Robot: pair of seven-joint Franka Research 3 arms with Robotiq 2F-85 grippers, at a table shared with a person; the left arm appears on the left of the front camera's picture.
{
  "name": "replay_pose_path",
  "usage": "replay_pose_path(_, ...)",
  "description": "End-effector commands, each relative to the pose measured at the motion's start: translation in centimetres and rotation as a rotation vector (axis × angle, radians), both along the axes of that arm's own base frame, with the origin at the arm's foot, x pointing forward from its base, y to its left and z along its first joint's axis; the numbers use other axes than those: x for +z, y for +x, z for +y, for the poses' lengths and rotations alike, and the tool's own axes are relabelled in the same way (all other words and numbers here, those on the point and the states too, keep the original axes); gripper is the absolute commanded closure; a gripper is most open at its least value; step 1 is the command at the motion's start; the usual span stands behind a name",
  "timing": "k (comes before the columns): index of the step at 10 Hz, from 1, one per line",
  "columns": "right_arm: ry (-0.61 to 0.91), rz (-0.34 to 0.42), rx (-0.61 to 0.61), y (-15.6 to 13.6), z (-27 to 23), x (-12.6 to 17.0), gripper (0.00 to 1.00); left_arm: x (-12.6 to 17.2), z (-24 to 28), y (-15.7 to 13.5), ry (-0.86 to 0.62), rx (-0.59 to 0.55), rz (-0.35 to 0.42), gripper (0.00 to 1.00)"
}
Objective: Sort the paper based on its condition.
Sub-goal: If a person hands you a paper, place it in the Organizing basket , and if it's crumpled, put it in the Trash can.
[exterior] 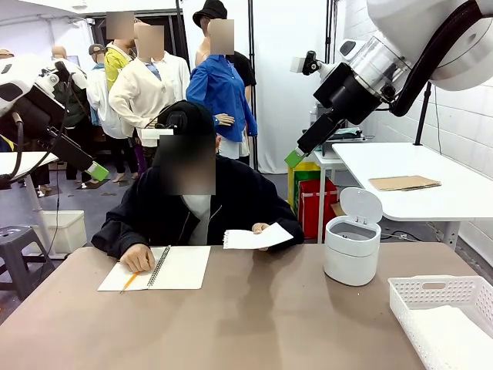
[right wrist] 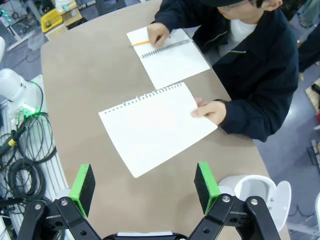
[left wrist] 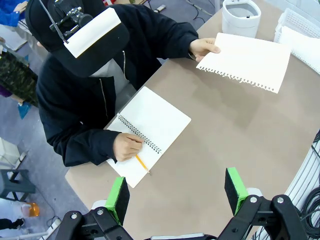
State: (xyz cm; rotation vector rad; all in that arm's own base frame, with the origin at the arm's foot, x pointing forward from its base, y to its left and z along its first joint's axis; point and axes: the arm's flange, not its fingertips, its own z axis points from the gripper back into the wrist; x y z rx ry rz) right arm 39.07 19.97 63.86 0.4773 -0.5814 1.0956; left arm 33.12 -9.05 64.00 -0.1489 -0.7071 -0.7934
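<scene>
Right wrist view: handover step, a person's hand (right wrist: 210, 111) offering a smooth white torn-edged paper sheet (right wrist: 157, 130) at 12 o'clock of the right gripper (right wrist: 145, 182), fingers spread and empty like the left gripper (left wrist: 177, 192); next, I'd say, descend and pinch it.

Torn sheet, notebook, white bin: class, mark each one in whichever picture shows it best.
torn sheet (right wrist: 155, 127): right wrist view, middle of the blank page, held at one edge by the person's hand.
notebook (left wrist: 159, 117): left wrist view, bare page beside the spiral.
white bin (exterior: 350, 260): front view, front wall below the open lid.
</scene>
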Motion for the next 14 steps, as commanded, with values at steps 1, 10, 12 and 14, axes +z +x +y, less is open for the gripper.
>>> replay_pose_path(1, -0.010, -0.011, -0.007, 0.0, 0.0, -0.1, 0.00, -0.1, 0.1, -0.1, 0.008, 0.007, 0.003, 0.00)
replay_pose_path(10, -0.151, 0.686, -0.351, 4.2, -0.8, -8.8, 0.00, -0.1, 0.1, -0.1, 0.008, 0.007, 0.003, 0.00)
replay_pose_path(12, -0.040, 0.795, -0.449, 5.1, -1.2, -10.6, 0.00, -0.1, 0.1, -0.1, 0.008, 0.007, 0.003, 0.00)
replay_pose_path(14, -0.041, 0.833, -0.503, 5.2, -1.2, -12.0, 0.00, -0.1, 0.1, -0.1, 0.008, 0.007, 0.003, 0.00)
